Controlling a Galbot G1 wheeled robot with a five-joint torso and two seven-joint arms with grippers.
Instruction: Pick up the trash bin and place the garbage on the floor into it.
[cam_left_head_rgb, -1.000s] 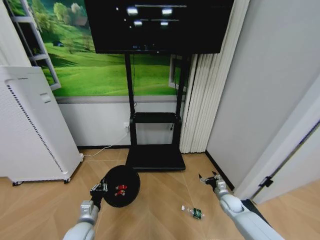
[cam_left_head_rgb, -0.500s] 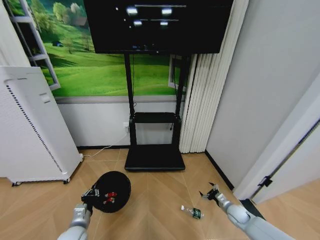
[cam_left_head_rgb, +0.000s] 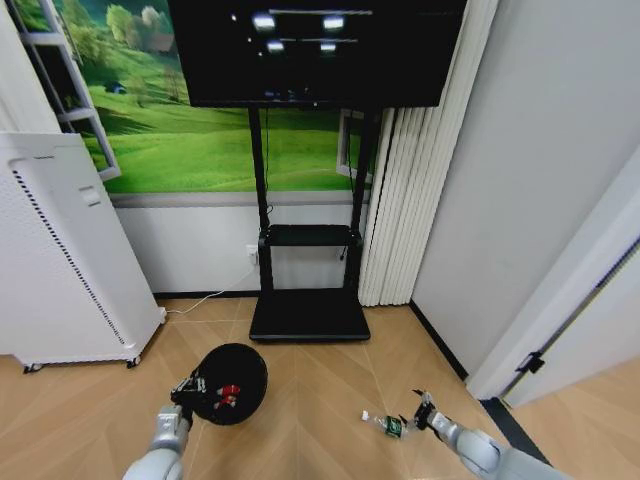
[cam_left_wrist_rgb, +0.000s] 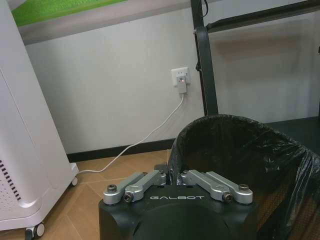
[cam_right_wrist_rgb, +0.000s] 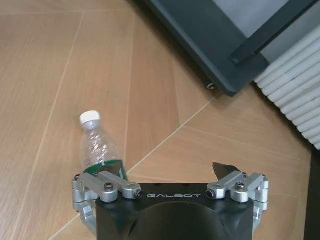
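Inside the trash bin (cam_left_head_rgb: 232, 383), gripped by the left claw (cam_left_head_rgb: 186, 389), red litter lies; the spread right claw (cam_left_head_rgb: 418, 415) nears the floor's bottle (cam_left_head_rgb: 384, 424).

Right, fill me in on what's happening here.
The robot is collecting litter off the floor. Its left hand is shut on the rim of the black bin, which already has red scraps inside. Its right hand is open and low by the floor beside the clear bottle lying there, not yet gripping it.
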